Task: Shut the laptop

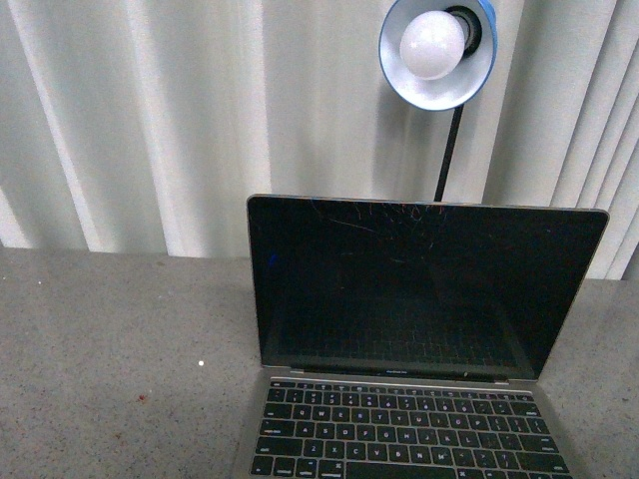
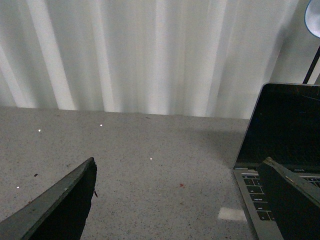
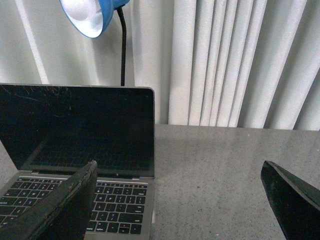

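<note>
The laptop [image 1: 419, 299] stands open on the grey speckled table [image 1: 110, 359], its scratched black screen upright and facing me, black keys along the front edge. Neither arm shows in the front view. My left gripper [image 2: 180, 172] is open over bare table beside the laptop [image 2: 285, 130]; one of its fingers [image 2: 287, 197] overlaps the keyboard's corner. My right gripper [image 3: 180, 172] is open near the laptop [image 3: 80, 130], one of its fingers [image 3: 65, 205] over the keys, the other over bare table. Nothing sits between either pair of fingers.
A blue desk lamp [image 1: 437, 50] with a white bulb on a thin black stem rises behind the screen. White pleated curtains [image 1: 150, 120] hang along the table's far edge. A small pale rectangle [image 2: 231, 214] lies on the table next to the laptop.
</note>
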